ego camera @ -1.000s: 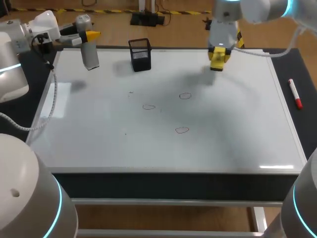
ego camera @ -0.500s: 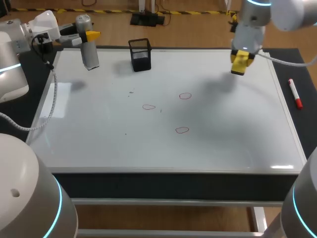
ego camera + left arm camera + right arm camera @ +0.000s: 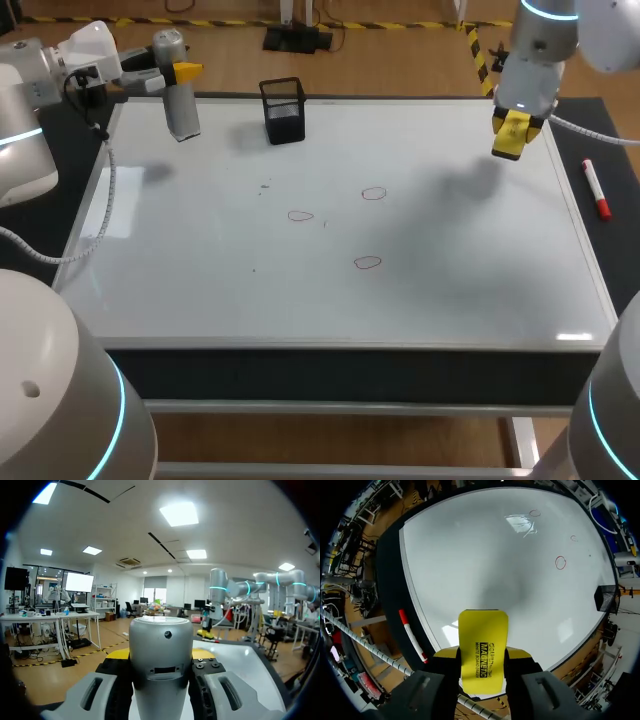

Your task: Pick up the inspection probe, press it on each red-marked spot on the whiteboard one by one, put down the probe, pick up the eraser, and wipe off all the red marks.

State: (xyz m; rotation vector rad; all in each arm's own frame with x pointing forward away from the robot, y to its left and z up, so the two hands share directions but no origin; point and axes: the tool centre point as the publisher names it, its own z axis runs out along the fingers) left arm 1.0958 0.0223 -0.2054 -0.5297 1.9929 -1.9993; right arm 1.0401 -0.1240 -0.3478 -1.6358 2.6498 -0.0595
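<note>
The inspection probe (image 3: 181, 105), a grey cylinder, is upright at the whiteboard's (image 3: 450, 290) far left corner, with my left gripper (image 3: 184, 72) shut on it. The left wrist view shows the probe (image 3: 161, 670) filling the gap between the fingers. My right gripper (image 3: 513, 132) is shut on the yellow eraser (image 3: 509, 140), which hangs above the board near its far right edge. In the right wrist view the eraser (image 3: 483, 645) sticks out ahead of the gripper (image 3: 482, 656). Three red rings (image 3: 374, 193), (image 3: 300, 215), (image 3: 367, 263) are drawn mid-board.
A black mesh pen holder (image 3: 283, 110) stands at the board's far side, left of the middle. A red marker (image 3: 596, 189) lies on the dark mat beside the board's right edge, close to the right gripper.
My right arm has carried the eraser from the far right part of the board rightward to its right edge. The left arm and the probe have kept still.
</note>
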